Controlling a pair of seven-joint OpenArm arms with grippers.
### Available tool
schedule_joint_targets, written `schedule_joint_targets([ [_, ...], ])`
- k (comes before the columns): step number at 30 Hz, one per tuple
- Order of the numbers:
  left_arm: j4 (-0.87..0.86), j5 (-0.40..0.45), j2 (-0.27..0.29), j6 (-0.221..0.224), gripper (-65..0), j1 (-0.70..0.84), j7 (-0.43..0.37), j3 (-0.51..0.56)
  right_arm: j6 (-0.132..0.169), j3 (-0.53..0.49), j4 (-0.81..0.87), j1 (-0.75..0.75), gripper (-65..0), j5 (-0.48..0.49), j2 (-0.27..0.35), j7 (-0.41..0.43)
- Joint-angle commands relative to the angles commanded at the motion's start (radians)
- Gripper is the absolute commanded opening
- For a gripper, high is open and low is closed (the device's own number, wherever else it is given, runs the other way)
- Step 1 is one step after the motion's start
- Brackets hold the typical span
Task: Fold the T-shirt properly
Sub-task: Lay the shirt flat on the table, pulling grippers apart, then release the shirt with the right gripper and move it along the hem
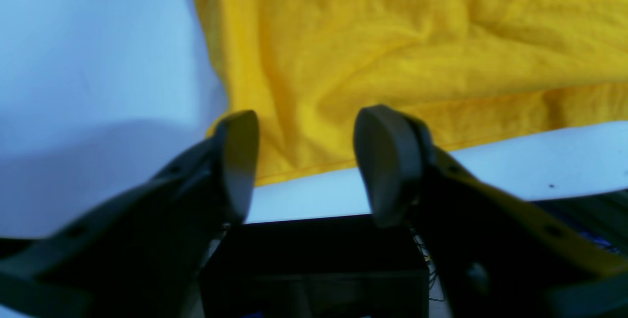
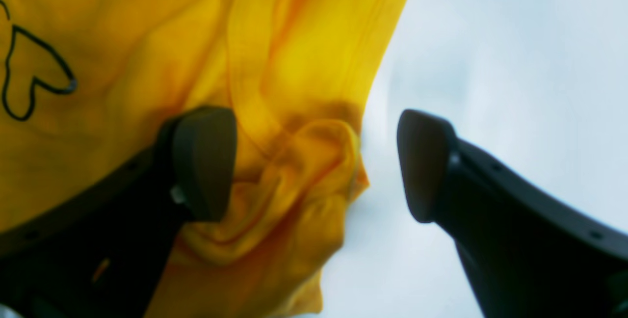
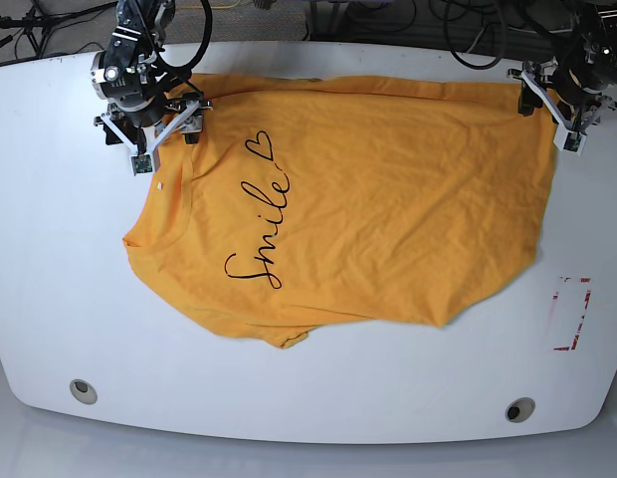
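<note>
The orange-yellow T-shirt [image 3: 388,199] lies spread front-up on the white table [image 3: 50,299], with black "Smile" [image 3: 259,234] and a heart outline [image 3: 261,146]. My right gripper [image 3: 164,134] is at the shirt's far left corner. In the right wrist view it [image 2: 314,166] is open, one finger over the cloth, one over bare table, with a bunched fold of the shirt [image 2: 294,185] between them. My left gripper [image 3: 550,115] is at the far right corner. In the left wrist view it [image 1: 314,161] is open and empty just above the shirt's hem corner [image 1: 294,151].
A red-marked rectangle [image 3: 570,314] lies on the table right of the shirt. Two round holes [image 3: 83,390] [image 3: 519,409] sit near the front edge. Cables [image 3: 468,30] run behind the table's far edge. The table edge shows below the hem [image 1: 539,161].
</note>
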Motion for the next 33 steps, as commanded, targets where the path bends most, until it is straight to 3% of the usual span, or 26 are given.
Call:
schedule_joint_targets([
  [3,0.002,-0.002,-0.002,0.0,-19.0,0.0,0.0,-0.006,0.002,0.0,0.0,0.031,-16.3,0.0,0.0,0.0],
  [9,0.005,-0.003,-0.005,0.0,-19.2,-0.035,0.0,-0.005,0.002,0.005,-0.029,0.149,-16.3,-0.009,0.005,0.0],
  [17,0.002,0.0,0.002,0.0,-19.2,-0.149,0.0,-0.006,0.005,0.003,-0.282,0.411,-16.5,-0.008,0.058,0.015],
  [28,0.002,0.002,0.002,0.002,-19.2,-0.203,0.0,-0.006,0.008,-0.002,-0.793,0.724,-16.6,-0.009,0.181,0.244],
  [33,0.0,0.002,0.0,0.002,-19.2,-0.199,0.0,-0.006,0.008,-0.003,-1.042,0.835,-16.6,-0.009,0.249,0.39],
])
